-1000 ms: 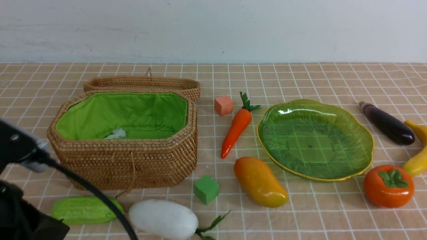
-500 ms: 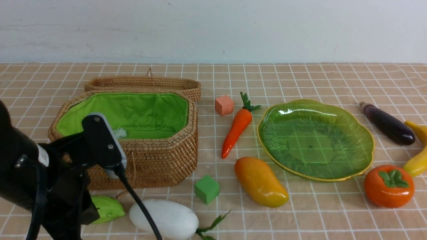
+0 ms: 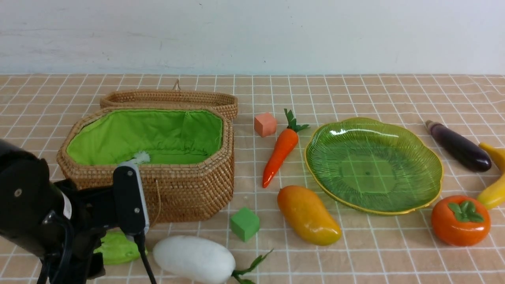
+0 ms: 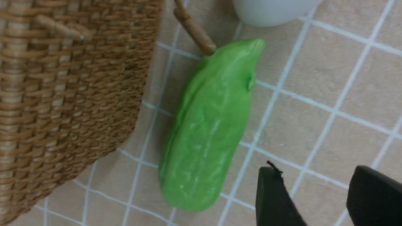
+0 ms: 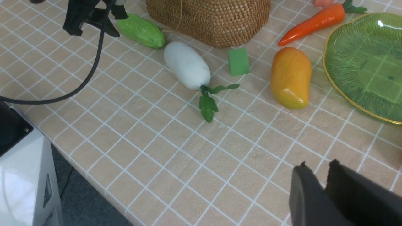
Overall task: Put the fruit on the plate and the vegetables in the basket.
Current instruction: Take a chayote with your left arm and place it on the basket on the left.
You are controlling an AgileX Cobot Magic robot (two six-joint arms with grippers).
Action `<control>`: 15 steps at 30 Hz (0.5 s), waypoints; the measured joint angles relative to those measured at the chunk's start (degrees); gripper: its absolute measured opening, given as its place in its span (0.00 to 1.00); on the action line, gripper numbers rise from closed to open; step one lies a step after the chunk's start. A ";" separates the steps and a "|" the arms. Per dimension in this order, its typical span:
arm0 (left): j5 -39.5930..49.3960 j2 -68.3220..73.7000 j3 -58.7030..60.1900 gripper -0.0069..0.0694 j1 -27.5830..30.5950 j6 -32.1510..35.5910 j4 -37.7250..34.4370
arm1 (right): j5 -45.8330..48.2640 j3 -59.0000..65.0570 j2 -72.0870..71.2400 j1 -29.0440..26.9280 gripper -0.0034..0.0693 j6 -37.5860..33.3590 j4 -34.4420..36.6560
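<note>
Lying flat on the table, the gourd is found at 7 o'clock of the basket, 12 o'clock being taken toward the far wall. It is just beside the wicker, and one tip is met by the basket's cord. It is not gripped: the left gripper is held just off its other end, fingers apart, nothing between them. The radish is seen at the gourd's 3 o'clock, close by, leaves pointed to 3 o'clock. The green cube is placed at 1 o'clock of the radish, the mango at the cube's 3 o'clock. The carrot and pink cube are laid between basket and plate. Nothing is held by the plate. The persimmon is set at its 4 o'clock, the banana at 3 o'clock, the eggplant at 2 o'clock. The right gripper is kept over bare table at the near edge, fingers drawn together on nothing.
</note>
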 joint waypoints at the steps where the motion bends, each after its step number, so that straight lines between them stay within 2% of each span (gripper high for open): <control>1: -0.73 0.07 0.38 0.53 0.00 0.00 0.22 | -0.13 0.00 0.00 0.00 0.21 0.00 0.00; 4: -6.16 1.26 2.04 0.56 0.00 0.00 1.69 | -0.68 0.00 0.00 0.00 0.21 0.00 -0.26; 8: -12.25 3.94 2.39 0.67 0.00 0.00 2.49 | -0.78 0.00 0.00 0.00 0.21 0.00 -0.36; 15: -13.77 9.63 2.39 0.78 0.00 -0.30 8.53 | -0.84 0.00 0.00 0.00 0.21 0.00 -0.36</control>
